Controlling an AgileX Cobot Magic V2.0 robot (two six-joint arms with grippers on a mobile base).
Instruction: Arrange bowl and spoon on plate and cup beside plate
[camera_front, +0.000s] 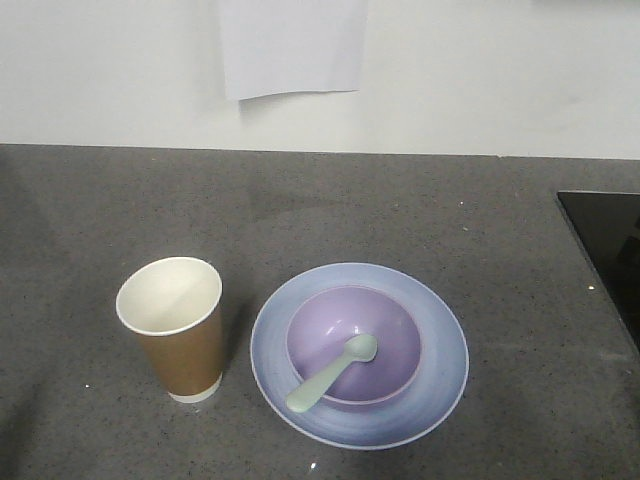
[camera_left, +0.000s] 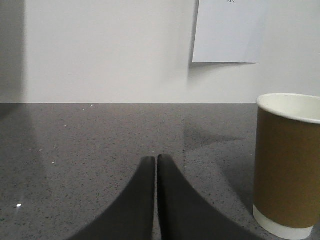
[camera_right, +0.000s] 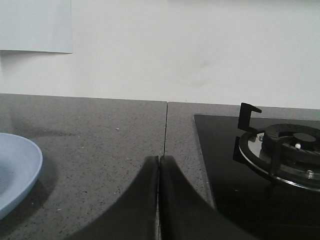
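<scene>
The bowl (camera_front: 353, 345) is sitting upright in the middle of the plate (camera_front: 440, 335), its rim well inside the plate's wide blue edge. The spoon (camera_front: 331, 374) is lying in the bowl with its oval head resting near the bottom and its handle leaning out over the bowl's rim toward 7 o'clock, the handle tip hanging above the plate's surface. The plate is lying flat on the table (camera_front: 400, 200).

The cup (camera_front: 175, 328) is standing upright at 9 o'clock from the plate, just beside it and not touching, its white inside showing empty in the front view. In the left wrist view the cup (camera_left: 287, 170) is rising at the right edge of the picture, brown wall above a white base band.

The left gripper (camera_left: 156, 162) is showing its two dark fingers pressed together with only a thin seam between them, gripping nothing, and pointing along the table with the cup off at 3 o'clock. The right gripper (camera_right: 158, 161) is likewise closed tight on nothing; the plate's edge (camera_right: 22, 170) is lying at 9 o'clock from it.

A black stove (camera_right: 240, 170) with a gas burner (camera_right: 285, 150) is sitting at 3 o'clock from the right gripper. A sheet of paper (camera_front: 292, 45) is hanging on the white wall (camera_front: 500, 70) behind the table, at 12 o'clock from the plate.
</scene>
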